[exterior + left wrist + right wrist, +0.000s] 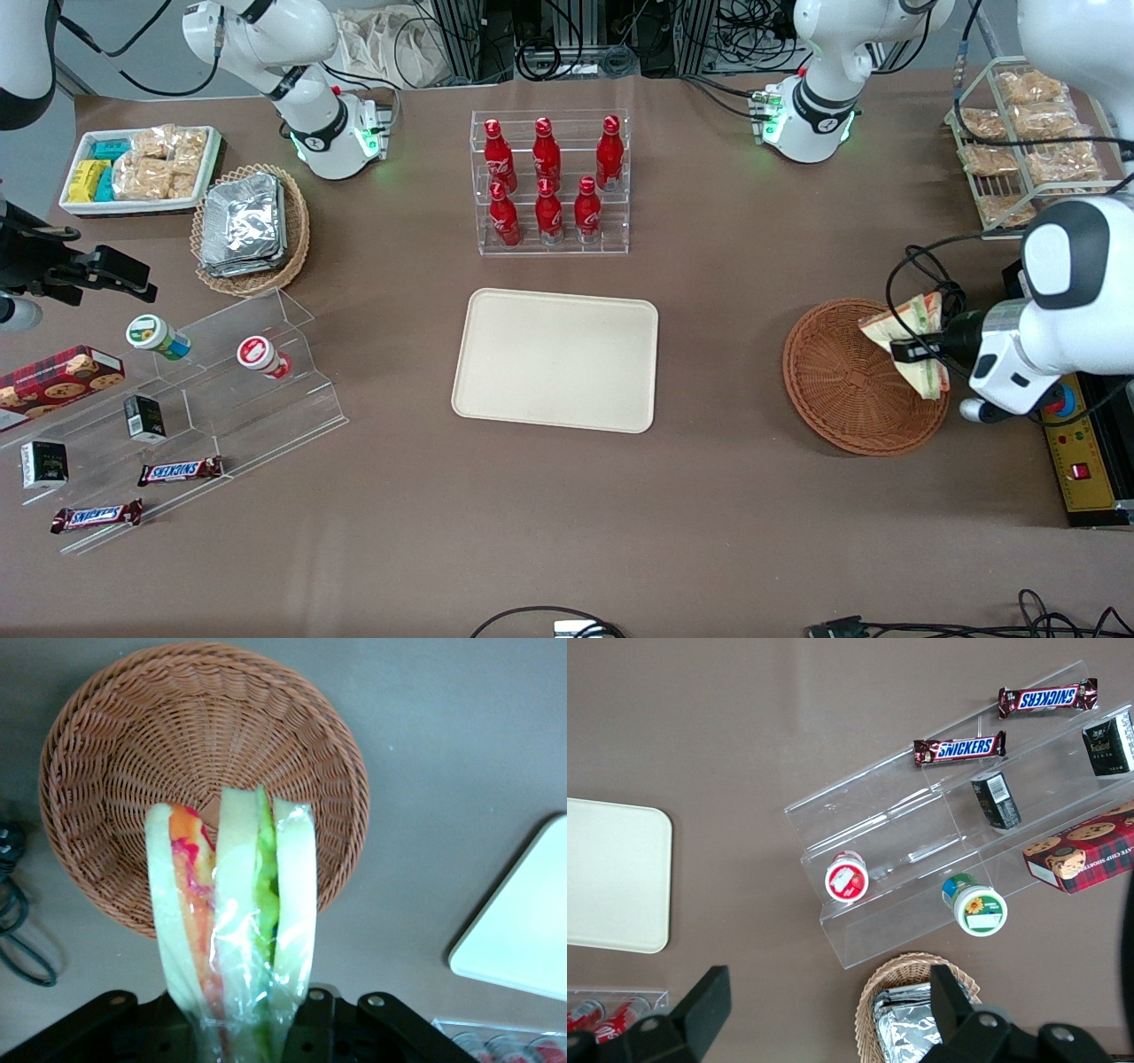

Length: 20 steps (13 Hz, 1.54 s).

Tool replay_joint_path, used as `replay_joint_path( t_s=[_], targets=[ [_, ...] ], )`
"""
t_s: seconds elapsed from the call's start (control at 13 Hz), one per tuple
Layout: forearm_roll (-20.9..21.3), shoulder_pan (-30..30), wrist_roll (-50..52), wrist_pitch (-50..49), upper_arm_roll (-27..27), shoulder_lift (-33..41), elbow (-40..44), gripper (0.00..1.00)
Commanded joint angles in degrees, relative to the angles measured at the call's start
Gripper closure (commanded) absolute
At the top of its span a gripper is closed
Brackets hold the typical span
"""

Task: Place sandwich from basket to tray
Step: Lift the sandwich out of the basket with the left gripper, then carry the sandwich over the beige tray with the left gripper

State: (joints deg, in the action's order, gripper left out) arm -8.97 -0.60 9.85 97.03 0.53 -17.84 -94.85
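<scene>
My gripper (917, 352) is shut on the sandwich (912, 341), a clear-wrapped wedge of pale bread with green and orange-pink filling, and holds it lifted above the working-arm edge of the basket (842, 381). In the left wrist view the sandwich (235, 912) hangs from my gripper (244, 1028) over the rim of the round reddish-brown wicker basket (106, 771), which holds nothing else. The cream tray (556, 359) lies flat at the table's middle, bare; a corner of the tray (523, 921) shows in the wrist view.
A clear rack of red bottles (549, 182) stands farther from the front camera than the tray. A wire rack of bagged snacks (1028, 133) stands near the working arm. An acrylic stepped stand (204, 390), a foil-pack basket (251, 226) and a white bin (142, 168) lie toward the parked arm's end.
</scene>
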Motion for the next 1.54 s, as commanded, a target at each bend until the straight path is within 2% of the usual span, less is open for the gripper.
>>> replay_joint_path(
  t_s=[0.0,0.31,0.54,0.69,0.85,1.31,1.46],
  targets=[
    [2.6,6.9,0.7,-1.0,0.0,0.8,0.3,0.75],
    [2.0,17.4,8.5,-0.6,0.0,-1.7,2.6,0.73],
    [1.5,24.3,12.2,-0.3,0.1,-6.7,6.0,0.72],
    [-1.2,27.6,14.6,-0.2,0.2,-10.1,8.4,0.72],
    [-3.9,29.1,15.5,0.9,0.3,-14.0,11.1,0.69],
    [-4.3,34.0,15.2,12.1,0.4,-23.3,11.4,0.67],
    [-4.2,34.0,15.1,15.1,2.3,-25.3,11.4,0.67]
  ],
)
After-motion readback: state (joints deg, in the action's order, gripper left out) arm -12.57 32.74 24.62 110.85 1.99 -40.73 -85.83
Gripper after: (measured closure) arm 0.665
